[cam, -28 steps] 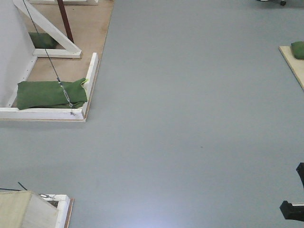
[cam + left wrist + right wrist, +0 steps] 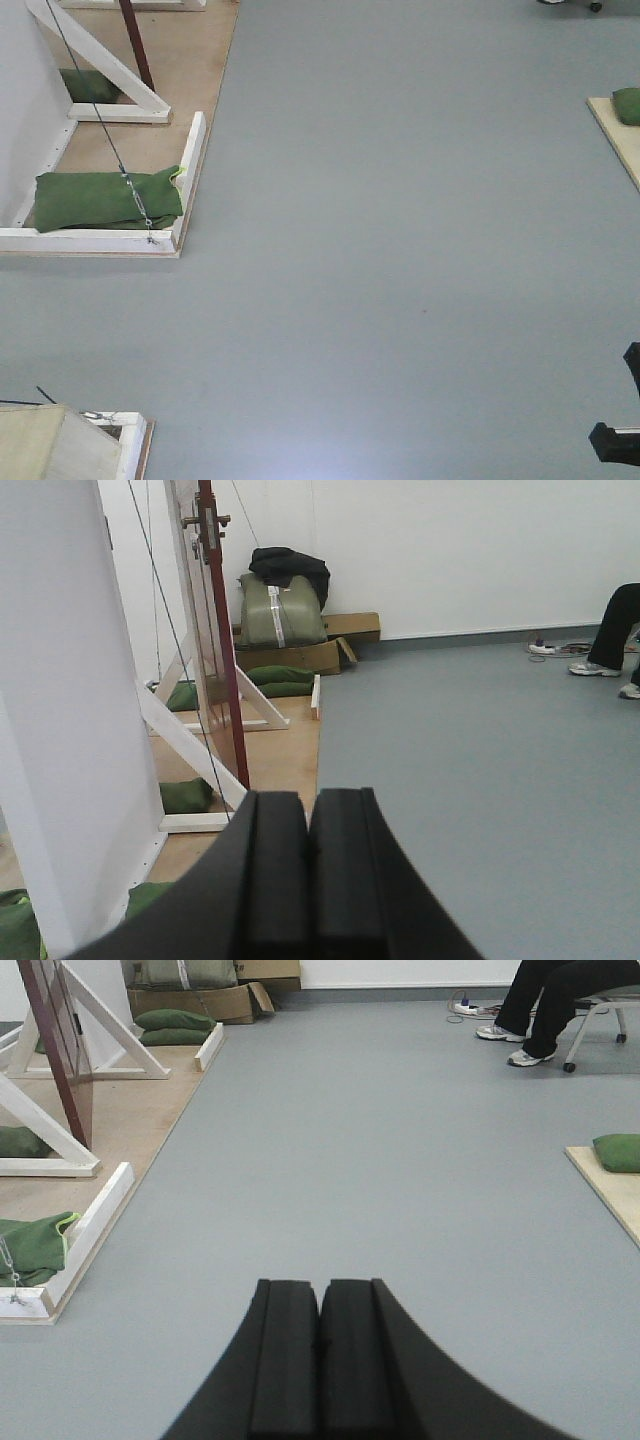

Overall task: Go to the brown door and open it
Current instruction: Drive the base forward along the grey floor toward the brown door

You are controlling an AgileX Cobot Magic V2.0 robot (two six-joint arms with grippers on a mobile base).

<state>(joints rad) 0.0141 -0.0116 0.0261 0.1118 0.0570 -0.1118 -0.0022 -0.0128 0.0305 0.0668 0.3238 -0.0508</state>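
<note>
Hardly anything has shifted in the last half second: in the overhead front view the pale box corner (image 2: 60,440) at lower left sits a touch lower in the frame, and everything else lies as it did.

The brown door (image 2: 222,650) stands off to the left on a plywood platform (image 2: 285,755), seen almost edge-on from the left wrist, with its brass handle (image 2: 205,522) high up near the edge. It is well apart from both arms. White braces (image 2: 185,745) prop the wall panel (image 2: 60,680) beside it, thin guy wires (image 2: 100,120) run down to the white base frame (image 2: 192,165), and a green sandbag (image 2: 108,200) lies inside that frame.

The left gripper (image 2: 308,805) has its jaws pressed together on nothing, and the right gripper (image 2: 320,1295) is the same, over bare grey floor (image 2: 400,250).

At the back, cardboard boxes (image 2: 325,648) carry an olive bag (image 2: 280,610). A seated person's legs (image 2: 545,1005) show far right.
</note>
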